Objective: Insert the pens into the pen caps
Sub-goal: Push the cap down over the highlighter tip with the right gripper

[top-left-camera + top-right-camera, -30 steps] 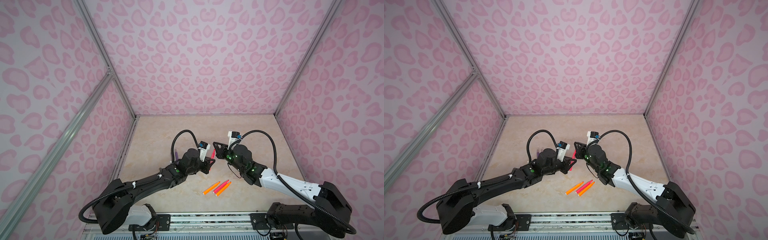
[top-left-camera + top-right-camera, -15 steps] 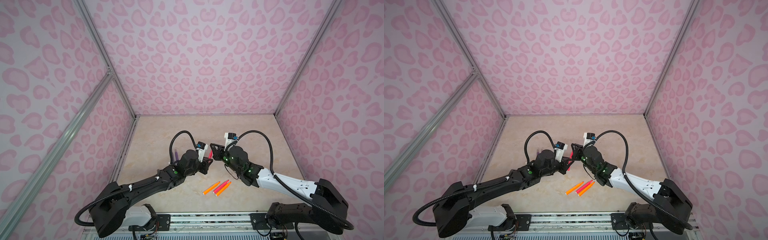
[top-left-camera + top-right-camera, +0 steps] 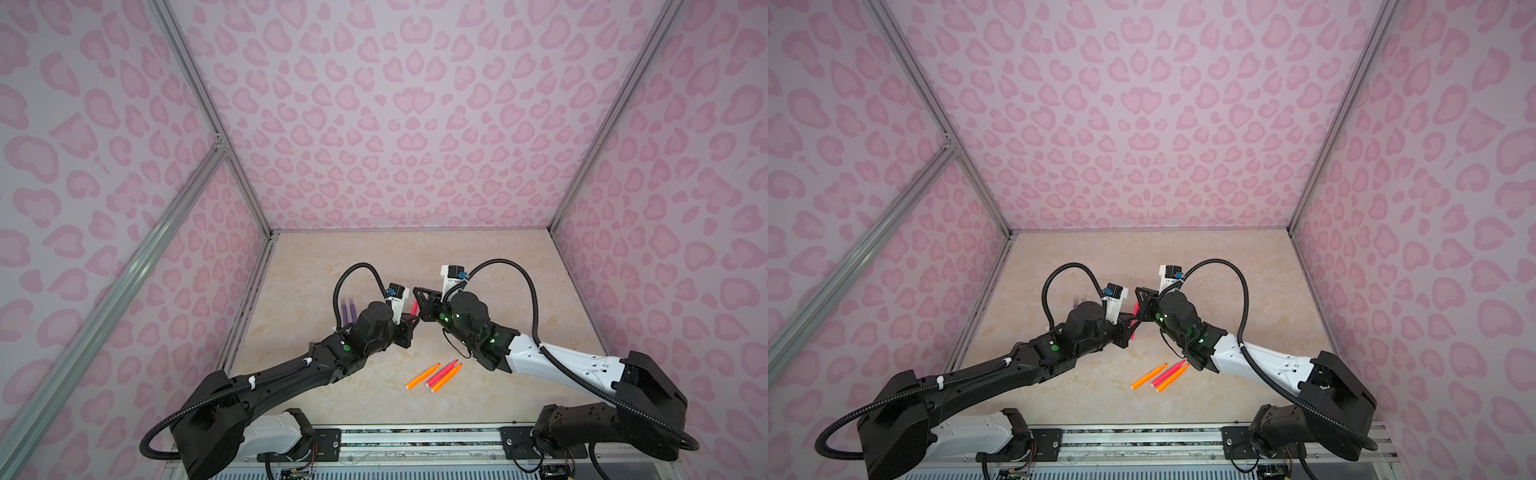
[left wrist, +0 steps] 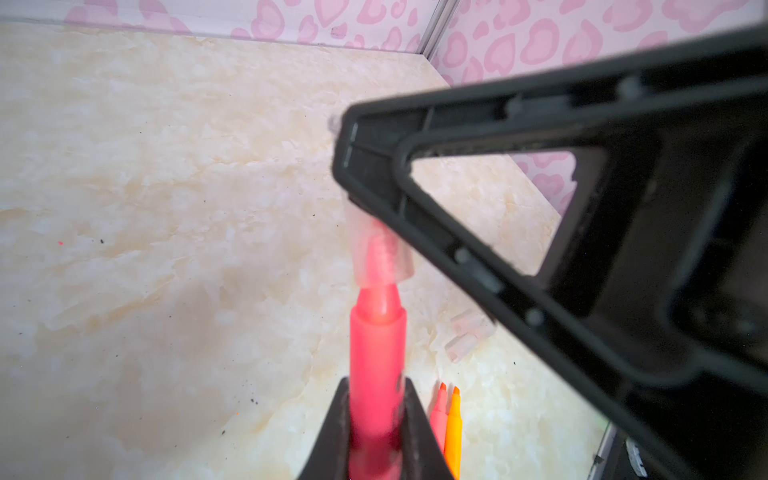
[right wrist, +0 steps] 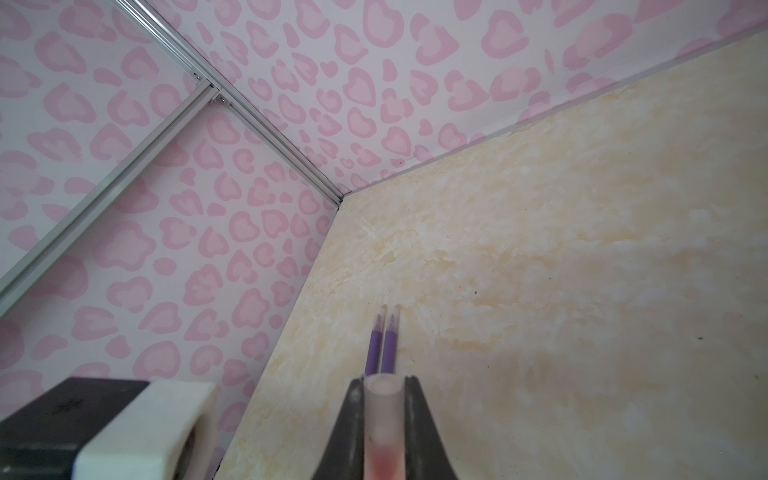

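While the tip of the pink-red pen sits only partway inside the clear cap, the step in hand looks to be the push that seats the two together. Well to the left of that pen, the two purple pens lie side by side on the bench. Each has a cap on its tip, so they look finished. The left end effector is clamped on the pink-red pen's barrel, with the tip end standing clear of its fingers. Just to the right of the pen, the right end effector is closed on the clear cap, and the right wrist view shows a blur of pink inside one end of the tube.

To do this well, the cap's axis should line up with the pen's before any force goes in. The push should then run straight along the barrel. A skewed push could jam the tip on the rim or twist the cap in its grip.

Nearer the robot's base than the held pen, and slightly to its right, three loose pens lie uncapped, two orange and one pink-red. Spare caps lie on the bench below the held pen.
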`<state>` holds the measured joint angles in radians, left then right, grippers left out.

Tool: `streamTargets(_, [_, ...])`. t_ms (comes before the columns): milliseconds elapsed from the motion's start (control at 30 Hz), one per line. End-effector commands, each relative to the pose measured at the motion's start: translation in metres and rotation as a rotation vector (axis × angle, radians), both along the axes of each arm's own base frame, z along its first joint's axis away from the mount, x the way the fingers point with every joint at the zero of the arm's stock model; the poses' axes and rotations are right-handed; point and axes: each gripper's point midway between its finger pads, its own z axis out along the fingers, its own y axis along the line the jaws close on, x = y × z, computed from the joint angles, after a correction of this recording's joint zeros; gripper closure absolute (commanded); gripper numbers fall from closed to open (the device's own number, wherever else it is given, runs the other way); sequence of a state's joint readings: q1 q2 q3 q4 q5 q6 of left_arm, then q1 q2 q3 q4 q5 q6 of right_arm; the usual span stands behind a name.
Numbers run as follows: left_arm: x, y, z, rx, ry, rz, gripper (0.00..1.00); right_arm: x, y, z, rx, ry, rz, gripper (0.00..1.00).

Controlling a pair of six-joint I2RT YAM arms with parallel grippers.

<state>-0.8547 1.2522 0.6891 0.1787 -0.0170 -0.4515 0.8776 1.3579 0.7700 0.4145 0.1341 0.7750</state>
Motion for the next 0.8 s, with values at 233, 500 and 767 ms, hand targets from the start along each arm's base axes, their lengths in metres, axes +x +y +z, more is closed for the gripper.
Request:
streamTargets(233, [0.012, 0.009, 0.012, -0.069, -0.002, 0.057, 0.97, -0.012, 0.007, 0.005, 0.082, -0.049, 0.067, 1.00])
streamTargets(500, [0.004, 0.012, 0.029, -0.138, -0.037, 0.016, 0.97, -0.017, 0.012, 0.009, 0.121, -0.065, 0.109, 1.00])
streamTargets(767, [-0.013, 0.011, 0.051, -0.240, -0.093, -0.065, 0.97, -0.024, 0.012, 0.019, 0.198, -0.096, 0.175, 1.00])
